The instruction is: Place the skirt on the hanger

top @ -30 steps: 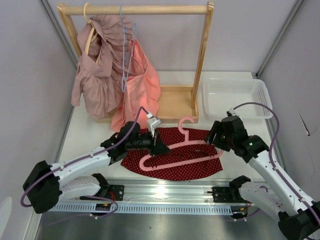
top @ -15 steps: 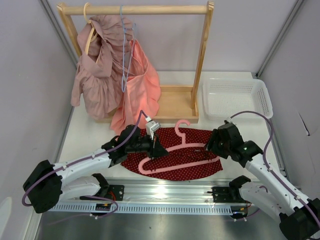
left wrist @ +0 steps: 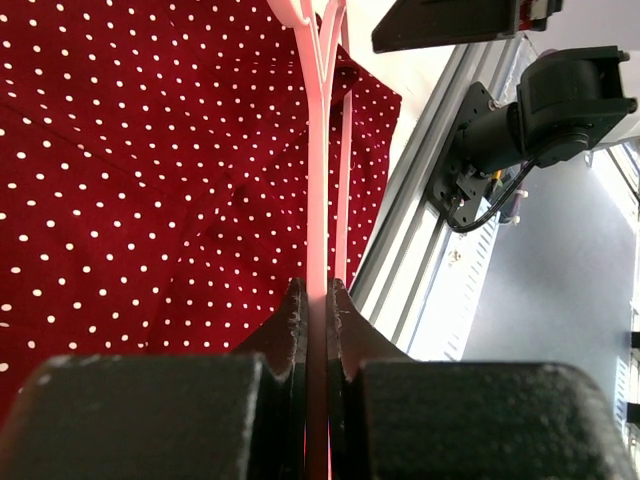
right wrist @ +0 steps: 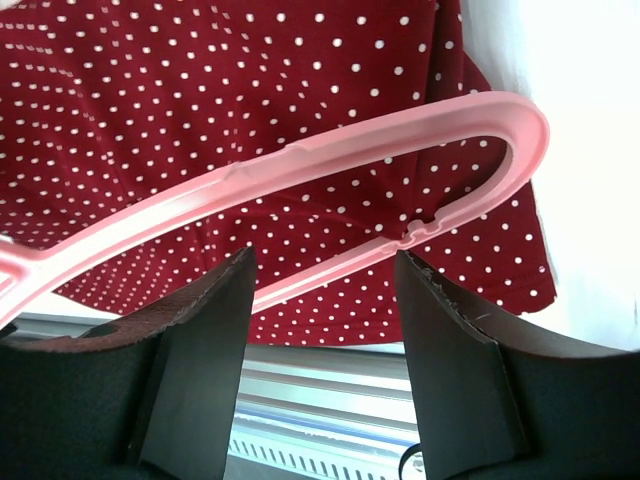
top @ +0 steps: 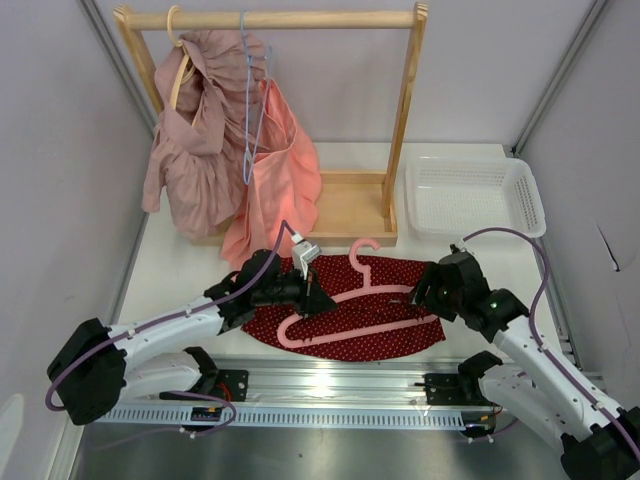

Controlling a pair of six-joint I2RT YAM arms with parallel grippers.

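— Where's the skirt (top: 350,348)?

— Spread flat on the worktop (top: 190,270), at the near edge between the two arms. It's fan-shaped, dark red with white dots.

— And the hanger (top: 350,296)?

— It's over the skirt. Its hook points away towards the rack (top: 405,120) and its arms run left and right across the cloth. None of the skirt is threaded onto it. From above I can't tell whether it rests on the cloth or sits a little clear of it.

— What's the left pincer (left wrist: 318,300) doing?

— It's clenched on the hanger. Its wrist view shows both fingers pressed against the thin pink bar, which runs straight out from between them over the dotted cloth. Seen from above, the grip is on the hanger's left arm.

— And the right pincer (right wrist: 320,300)?

— It's released, with the fingers well apart and nothing held. It sits low at the hanger's right end. In its wrist view the straight lower bar of the hanger shows across the gap between the two fingers, with the skirt beneath. I can't tell whether either finger touches the plastic.

— Anything else on the worktop?

— A white basket (top: 525,190) at the far right, well apart from the skirt. Two pink garments hang at the rack's left end.
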